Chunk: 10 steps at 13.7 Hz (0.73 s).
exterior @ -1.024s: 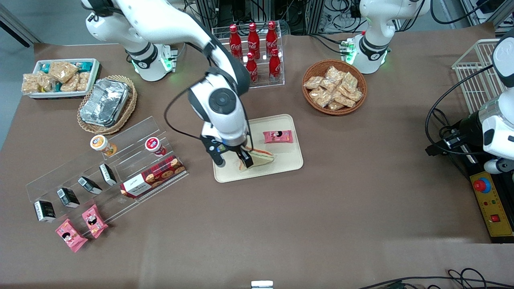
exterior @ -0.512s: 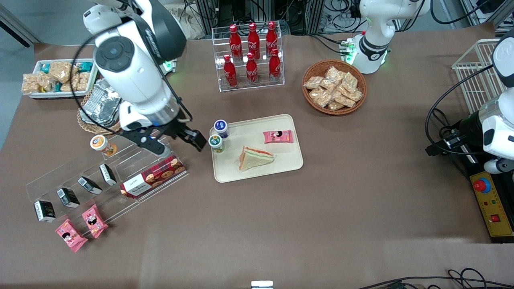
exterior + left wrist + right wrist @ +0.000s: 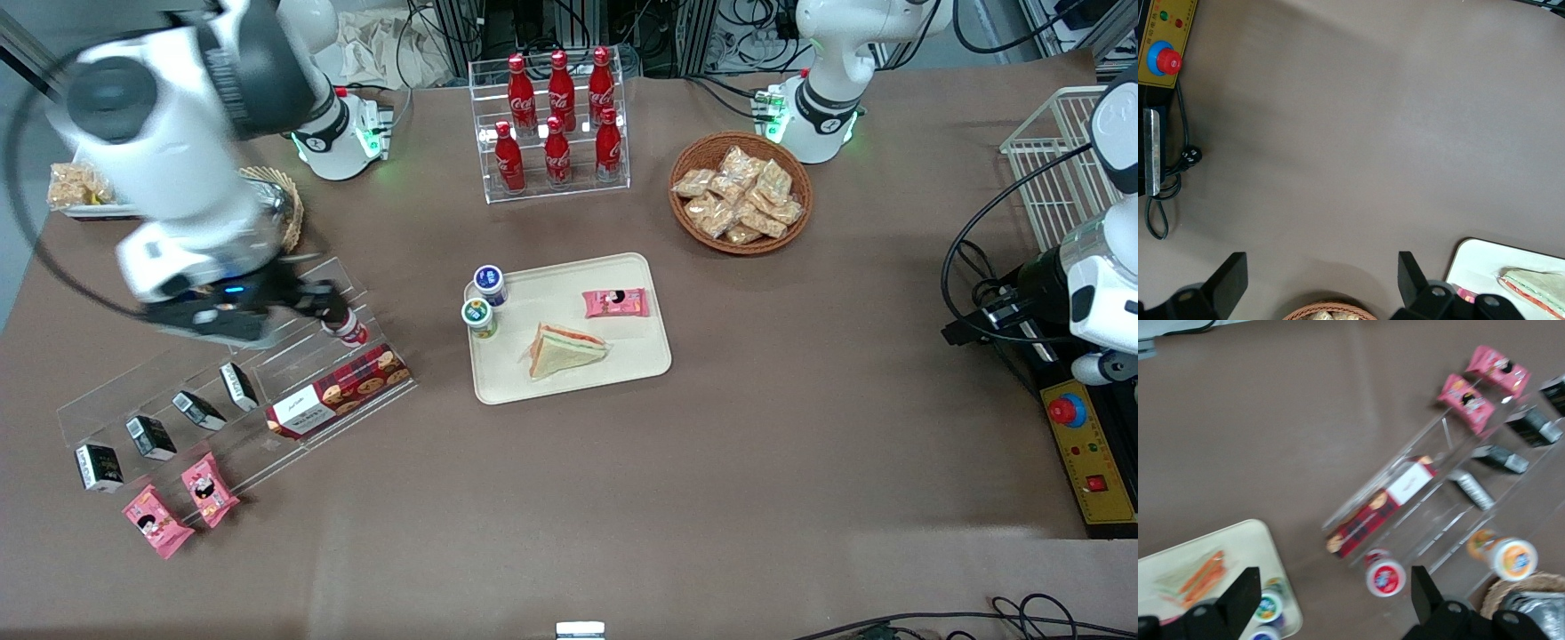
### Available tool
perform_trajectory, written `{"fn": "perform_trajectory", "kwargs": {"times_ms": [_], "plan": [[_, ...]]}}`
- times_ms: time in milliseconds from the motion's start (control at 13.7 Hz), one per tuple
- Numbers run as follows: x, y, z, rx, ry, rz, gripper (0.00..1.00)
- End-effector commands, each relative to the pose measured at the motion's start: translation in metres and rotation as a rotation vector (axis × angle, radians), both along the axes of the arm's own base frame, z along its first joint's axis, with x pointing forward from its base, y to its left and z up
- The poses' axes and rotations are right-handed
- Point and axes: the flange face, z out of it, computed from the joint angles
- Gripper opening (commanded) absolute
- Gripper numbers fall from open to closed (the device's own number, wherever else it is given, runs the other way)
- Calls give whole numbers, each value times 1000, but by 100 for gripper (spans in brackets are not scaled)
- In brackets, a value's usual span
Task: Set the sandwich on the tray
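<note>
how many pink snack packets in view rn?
3. One pink packet lies on the tray, farther from the camera than the sandwich. Two lie on the clear rack. The open end effector hovers over that rack.

Even, diffuse overhead light; the brown matte bench [image 3: 711, 462] reads flat, with soft pale sheen patches along the edge nearest the front camera. Shadows short and soft under the cream-beige rectangular plastic tray [image 3: 636, 360] and the clear-wrapped triangular sandwich [image 3: 564, 348]. Front view sharp on static things; the white working right arm [image 3: 178, 169] smears heavily with motion blur, and its black gripper [image 3: 267, 307], above the clear acrylic stepped rack [image 3: 293, 373], is streaked. Right wrist view blurred throughout; the red tartan biscuit box [image 3: 1381, 507] smeared. Left wrist view clear, broad soft shadows across the bench.
</note>
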Motion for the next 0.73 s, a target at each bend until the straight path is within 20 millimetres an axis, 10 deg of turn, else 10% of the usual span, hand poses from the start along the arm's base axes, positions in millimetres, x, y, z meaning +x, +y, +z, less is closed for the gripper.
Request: {"fn": "perform_trajectory", "kwargs": {"times_ms": [0, 366, 659], "plan": [[-15, -55, 11, -20, 6, 62, 100], [-2, -144, 26, -50, -4, 135, 100], [-2, -153, 59, -52, -47, 117, 100]]}}
